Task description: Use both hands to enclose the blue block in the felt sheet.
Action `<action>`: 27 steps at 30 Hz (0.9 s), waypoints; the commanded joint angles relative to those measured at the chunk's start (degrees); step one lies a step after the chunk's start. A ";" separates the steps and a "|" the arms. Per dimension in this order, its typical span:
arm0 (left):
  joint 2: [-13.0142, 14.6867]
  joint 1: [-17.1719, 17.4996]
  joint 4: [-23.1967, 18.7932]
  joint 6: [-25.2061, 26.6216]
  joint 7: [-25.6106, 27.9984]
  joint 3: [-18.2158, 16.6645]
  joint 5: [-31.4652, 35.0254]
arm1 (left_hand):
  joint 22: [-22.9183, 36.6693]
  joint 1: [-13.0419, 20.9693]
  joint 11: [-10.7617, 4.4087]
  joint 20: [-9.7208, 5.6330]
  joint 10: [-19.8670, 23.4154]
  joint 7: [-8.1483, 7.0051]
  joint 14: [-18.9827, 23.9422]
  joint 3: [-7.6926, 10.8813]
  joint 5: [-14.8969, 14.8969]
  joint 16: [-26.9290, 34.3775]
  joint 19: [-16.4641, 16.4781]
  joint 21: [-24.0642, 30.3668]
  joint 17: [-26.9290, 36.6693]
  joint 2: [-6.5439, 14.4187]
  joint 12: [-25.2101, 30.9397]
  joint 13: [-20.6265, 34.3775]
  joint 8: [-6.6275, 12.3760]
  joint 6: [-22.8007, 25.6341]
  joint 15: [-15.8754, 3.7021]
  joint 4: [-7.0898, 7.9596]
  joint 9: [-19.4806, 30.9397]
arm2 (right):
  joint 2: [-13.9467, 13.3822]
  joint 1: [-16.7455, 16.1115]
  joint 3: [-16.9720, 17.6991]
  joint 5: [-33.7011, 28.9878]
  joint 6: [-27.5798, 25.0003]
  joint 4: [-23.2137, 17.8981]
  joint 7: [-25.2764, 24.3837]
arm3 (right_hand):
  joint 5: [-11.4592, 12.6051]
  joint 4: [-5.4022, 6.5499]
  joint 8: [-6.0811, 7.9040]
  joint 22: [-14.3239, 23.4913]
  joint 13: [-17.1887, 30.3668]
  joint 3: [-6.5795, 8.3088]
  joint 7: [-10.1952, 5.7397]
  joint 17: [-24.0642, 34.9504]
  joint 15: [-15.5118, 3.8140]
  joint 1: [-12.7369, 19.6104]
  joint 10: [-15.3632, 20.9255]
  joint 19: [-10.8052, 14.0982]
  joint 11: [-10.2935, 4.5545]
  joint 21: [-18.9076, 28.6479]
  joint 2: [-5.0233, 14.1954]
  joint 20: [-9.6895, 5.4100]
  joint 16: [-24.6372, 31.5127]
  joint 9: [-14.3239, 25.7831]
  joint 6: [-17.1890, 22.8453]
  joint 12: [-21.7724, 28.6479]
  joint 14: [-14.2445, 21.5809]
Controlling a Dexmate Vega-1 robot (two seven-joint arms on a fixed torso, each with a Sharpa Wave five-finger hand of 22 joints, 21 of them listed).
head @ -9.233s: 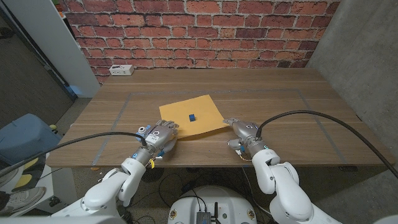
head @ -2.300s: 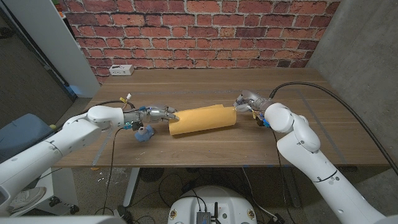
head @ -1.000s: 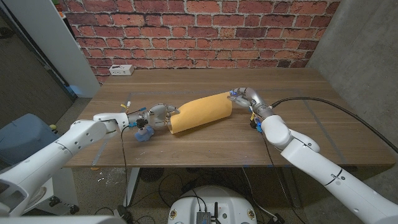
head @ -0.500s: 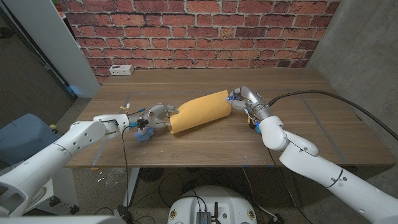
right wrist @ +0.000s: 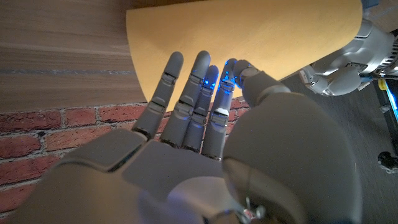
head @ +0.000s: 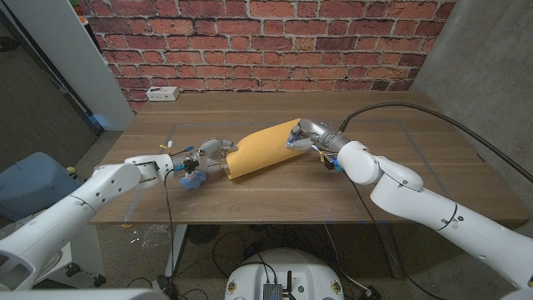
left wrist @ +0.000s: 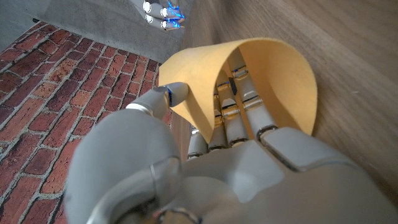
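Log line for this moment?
felt sheet: rolled into tube | left hand: fingers inside one end, holding | right hand: at other end | blue block: hidden

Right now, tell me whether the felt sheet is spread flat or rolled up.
Rolled up. The felt sheet curves into a tube on the table, and the left wrist view shows its open end arched over the left hand fingers.
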 commanded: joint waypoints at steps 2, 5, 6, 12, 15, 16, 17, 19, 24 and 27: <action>-0.26 2.45 -1.19 0.39 2.74 -2.20 -3.10 | 0.07 -0.17 -0.12 0.02 0.71 0.66 0.63 0.55 0.47 -0.24 0.60 -0.29 0.23 -0.65 0.61 0.20 0.08 1.93 -0.11 -0.02 11.62 | 0.77 7.96 -6.90 -2.13 -4.60 -0.17 12.49 | -0.15 -0.46 -3.62 -0.39 -2.82 2.23 -1.88 -5.35 -0.67 -0.47 -5.52 -1.94 -1.23 0.41 -0.94 -1.75 -6.39 -2.09 -2.48 -4.81 -7.85; -0.18 3.17 -1.50 0.21 3.14 -2.76 -3.61 | 0.08 -0.22 -0.13 0.05 0.76 0.65 0.71 0.62 0.59 -0.23 0.75 -0.35 0.25 -0.70 0.63 0.20 0.02 1.93 -0.11 -0.05 11.50 | 1.42 9.01 -8.50 -3.61 -4.55 0.59 13.15 | -0.14 -0.73 -7.54 -0.67 -4.84 3.23 -4.12 -8.10 -0.51 0.63 -11.32 -5.08 -2.60 -0.51 -1.22 -2.00 -8.98 -2.92 -7.63 -9.41 -15.22; -0.15 3.26 -1.51 0.11 3.06 -2.82 -3.61 | 0.07 -0.23 -0.15 0.07 0.77 0.64 0.74 0.64 0.61 -0.23 0.76 -0.38 0.26 -0.72 0.64 0.20 -0.03 1.90 -0.10 -0.06 11.45 | 1.57 9.28 -9.04 -4.44 -4.68 0.75 13.17 | -0.20 -0.76 -8.70 -0.75 -5.35 3.20 -4.65 -8.75 -0.71 0.85 -12.94 -6.54 -2.86 -1.06 -1.40 -1.66 -9.30 -3.01 -9.34 -10.66 -17.61; -0.02 4.03 -1.82 -0.05 3.43 -3.39 -4.15 | 0.08 -0.48 -0.31 0.26 0.87 0.62 0.79 0.73 0.89 -0.26 1.14 -0.56 0.32 -0.84 0.68 0.19 -0.25 1.87 -0.20 -0.04 11.06 | 2.44 9.98 -10.94 -8.58 -4.19 1.73 12.59 | -0.09 0.02 -12.19 -1.02 -6.98 2.56 -7.14 -10.68 -0.22 -0.18 -17.44 -11.45 -3.77 -3.31 -1.74 0.51 -9.20 -3.13 -14.97 -14.40 -24.40; -0.07 4.10 -1.71 0.15 3.50 -3.53 -4.52 | 0.07 -0.56 -0.39 0.31 0.93 0.62 0.80 0.78 0.99 -0.26 1.20 -0.66 0.33 -0.89 0.71 0.18 -0.25 1.92 -0.25 -0.05 11.00 | 2.98 10.58 -11.55 -9.89 -3.55 2.59 13.24 | 0.15 0.16 -13.46 -1.13 -7.72 2.07 -8.82 -11.47 -0.13 -0.71 -19.83 -13.64 -4.97 -4.63 -1.64 1.49 -8.92 -3.17 -18.49 -16.14 -27.16; -0.04 4.08 -1.68 0.24 3.57 -3.55 -4.57 | 0.06 -0.59 -0.41 0.33 0.92 0.62 0.86 0.80 1.02 -0.25 1.22 -0.69 0.34 -0.91 0.70 0.16 -0.28 1.92 -0.13 -0.05 10.96 | 3.16 10.62 -11.78 -10.56 -3.29 2.86 13.09 | 0.17 0.18 -13.67 -1.14 -7.83 1.93 -8.94 -11.61 0.12 -0.83 -20.03 -14.01 -4.83 -4.86 -1.66 1.59 -8.90 -3.17 -19.28 -16.33 -27.64; -0.07 4.21 -1.77 0.24 3.95 -3.68 -4.68 | 0.06 -0.61 -0.37 0.33 0.91 0.61 0.92 0.81 1.04 -0.23 1.23 -0.72 0.34 -0.92 0.70 0.16 -0.27 1.95 -0.07 -0.05 10.95 | 3.32 10.57 -11.72 -10.66 -2.75 3.16 13.01 | 0.21 0.15 -13.94 -1.16 -7.94 1.90 -9.04 -11.76 0.08 -0.83 -20.34 -14.42 -4.82 -5.12 -1.62 1.75 -8.90 -3.18 -20.36 -16.55 -28.10; -0.16 4.22 -1.71 0.44 4.17 -3.79 -4.99 | 0.05 -0.70 -0.43 0.37 1.19 0.61 1.26 0.89 1.17 -0.12 1.35 -0.84 0.36 -0.96 0.79 0.13 -0.32 2.00 -0.08 -0.06 10.81 | 3.68 10.41 -11.37 -10.46 -1.49 3.87 12.74 | 0.32 0.01 -14.30 -1.21 -8.36 1.70 -9.80 -12.41 -0.50 -0.81 -22.46 -15.82 -5.29 -6.07 -1.65 1.90 -9.08 -3.19 -23.53 -17.66 -30.43; -0.29 4.36 -1.73 0.78 4.82 -4.01 -5.50 | 0.07 -0.94 -0.10 0.59 1.78 0.61 1.88 1.02 1.45 0.01 1.67 -1.06 0.36 -1.16 0.97 0.03 0.03 2.58 0.18 -0.11 10.95 | 4.20 9.90 -10.28 -9.64 2.27 5.32 11.96 | 0.64 -0.48 -14.48 -1.29 -9.48 1.39 -11.42 -14.69 -1.66 0.20 -27.96 -16.92 -6.02 -7.82 -1.38 1.56 -9.05 -3.24 -32.73 -19.07 -35.84; -0.43 4.33 -1.58 0.63 4.94 -4.01 -5.42 | 0.05 -1.13 -0.08 0.90 2.05 0.60 2.18 1.10 1.64 0.04 1.82 -1.24 0.34 -1.37 1.07 0.03 0.25 2.95 0.32 -0.15 11.04 | 4.82 10.54 -10.54 -9.96 3.19 6.16 13.13 | 0.63 -0.54 -14.47 -1.30 -10.05 0.87 -12.31 -16.07 -1.90 1.05 -30.86 -17.11 -6.59 -8.66 -0.83 0.89 -8.97 -3.29 -37.61 -19.17 -38.26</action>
